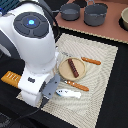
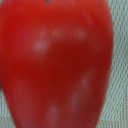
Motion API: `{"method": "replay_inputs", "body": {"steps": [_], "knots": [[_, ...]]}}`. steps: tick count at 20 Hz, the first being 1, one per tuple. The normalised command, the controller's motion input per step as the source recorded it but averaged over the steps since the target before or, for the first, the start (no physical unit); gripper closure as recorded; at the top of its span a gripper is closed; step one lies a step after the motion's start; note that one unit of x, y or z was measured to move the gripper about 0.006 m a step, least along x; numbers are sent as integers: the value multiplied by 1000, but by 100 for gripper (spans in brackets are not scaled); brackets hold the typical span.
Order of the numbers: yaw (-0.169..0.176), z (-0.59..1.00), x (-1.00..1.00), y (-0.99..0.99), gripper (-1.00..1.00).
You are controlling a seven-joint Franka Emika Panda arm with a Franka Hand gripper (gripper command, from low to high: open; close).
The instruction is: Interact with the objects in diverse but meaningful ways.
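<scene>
A red tapering pepper (image 2: 55, 65) fills almost the whole wrist view, very close to the camera; no fingers show there. In the exterior view the pepper is hidden under my white arm, whose hand (image 1: 46, 91) hangs low over the mat's near left part. One of its grey fingers shows. A dark brown sausage stick (image 1: 73, 67) lies on a tan round plate (image 1: 64, 73) just right of the hand. A small white-and-blue oblong piece (image 1: 68, 93) lies on the mat beside the hand. A yellow-orange ridged bread slab (image 1: 11, 77) lies at the exterior view's left, off the mat.
Two orange sticks lie on the striped mat (image 1: 102, 75), one (image 1: 91, 61) behind the plate's right, one (image 1: 76, 86) in front of it. Two grey pots (image 1: 70, 12) (image 1: 96, 14) and a bowl (image 1: 124, 18) stand on the brown surface at the back.
</scene>
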Motion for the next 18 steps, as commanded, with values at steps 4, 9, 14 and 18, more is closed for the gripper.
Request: {"method": "replay_inputs", "body": {"steps": [4,9,14,18], "knots": [[0,-148,1,-94,100],[0,-74,0,-49,100],[0,858,71,165,100],[28,1000,280,375,100]]}}
